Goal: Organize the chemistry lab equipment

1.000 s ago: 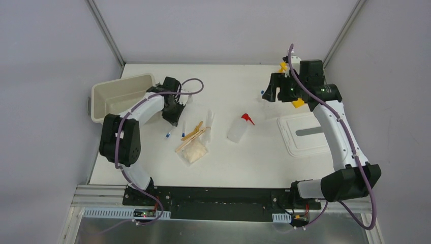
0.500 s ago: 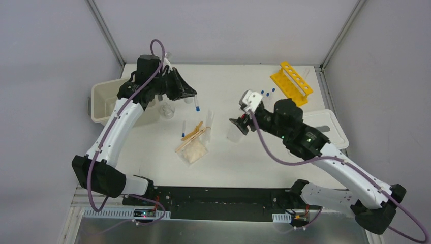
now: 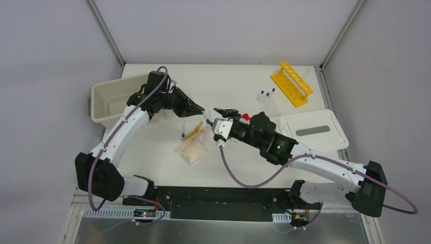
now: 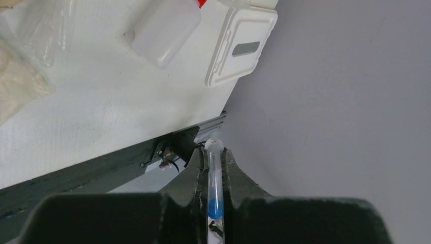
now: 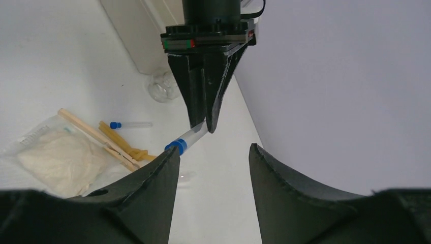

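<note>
My left gripper (image 3: 201, 109) is shut on a small clear blue-capped tube (image 4: 215, 178) and holds it in the air over the middle of the table. The tube's blue cap (image 5: 178, 145) points at my right gripper (image 5: 213, 150). That gripper is open, and its left fingertip (image 5: 170, 157) sits right beside the cap. In the top view my right gripper (image 3: 217, 117) faces the left one. The squeeze bottle (image 4: 162, 30) lies behind my right arm, its red nozzle (image 3: 245, 116) showing. The yellow rack (image 3: 290, 84) stands at the back right with three tubes (image 3: 267, 96) near it.
Wooden sticks (image 3: 193, 134) and a beige packet (image 3: 194, 151) lie below the grippers. Another tube (image 5: 129, 124) and the clear beaker (image 5: 163, 86) are near the cream bin (image 3: 114, 96) at the left. The white lid (image 3: 311, 130) lies flat at the right.
My left gripper has come up and to the right with the tube. The right arm has swung left from the bottle to meet it, and its jaws have narrowed.
</note>
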Available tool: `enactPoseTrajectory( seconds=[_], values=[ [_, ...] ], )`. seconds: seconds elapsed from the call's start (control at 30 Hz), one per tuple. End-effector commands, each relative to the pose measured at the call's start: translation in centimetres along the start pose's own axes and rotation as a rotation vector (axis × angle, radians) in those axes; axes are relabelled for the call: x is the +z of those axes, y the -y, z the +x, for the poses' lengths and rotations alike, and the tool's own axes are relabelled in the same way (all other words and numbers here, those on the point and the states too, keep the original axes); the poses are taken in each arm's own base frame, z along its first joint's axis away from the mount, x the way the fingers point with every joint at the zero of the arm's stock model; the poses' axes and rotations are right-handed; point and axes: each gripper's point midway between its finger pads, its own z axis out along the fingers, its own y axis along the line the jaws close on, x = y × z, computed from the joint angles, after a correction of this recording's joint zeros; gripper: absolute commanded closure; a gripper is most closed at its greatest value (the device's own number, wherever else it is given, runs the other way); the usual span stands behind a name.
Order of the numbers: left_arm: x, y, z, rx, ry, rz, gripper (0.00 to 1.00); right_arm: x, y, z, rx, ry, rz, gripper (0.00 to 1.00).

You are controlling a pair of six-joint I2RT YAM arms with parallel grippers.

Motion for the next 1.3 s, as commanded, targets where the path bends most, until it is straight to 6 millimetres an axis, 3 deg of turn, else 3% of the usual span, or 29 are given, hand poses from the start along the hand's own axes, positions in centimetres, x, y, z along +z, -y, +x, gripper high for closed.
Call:
enactPoseTrajectory(
  seconds=[0.0,0.43,0.8,0.93,1.13,1.27],
  values=[
    [-1.3,1.1,1.6,-0.081,-0.033,0.047,1.00,0.5,1.5,-2.4,-0.064,0.095,0.052,0.46],
    [-1.0,0.7,1.8,-0.152,-0.047,0.034,1.00,0.4,-1.6,-2.0,-0.143,0.093,-0.056,0.46],
    [-0.6,0.6,2.0,-0.199,-0.075,0.030,1.00,2.2,0.1,-0.1,-0.216,-0.027,0.048,0.61],
    [-0.6,0.6,2.0,-0.199,-0.077,0.032,1.00,2.4,0.3,-0.1,-0.213,-0.026,0.062,0.68],
    [-0.4,0.3,2.0,-0.210,-0.079,0.023,1.00,2.3,0.7,-0.7,-0.210,-0.006,0.079,0.69],
    [-0.3,0.3,1.9,-0.211,-0.076,0.022,1.00,2.1,0.5,-0.8,-0.208,-0.002,0.071,0.78]
  ],
)
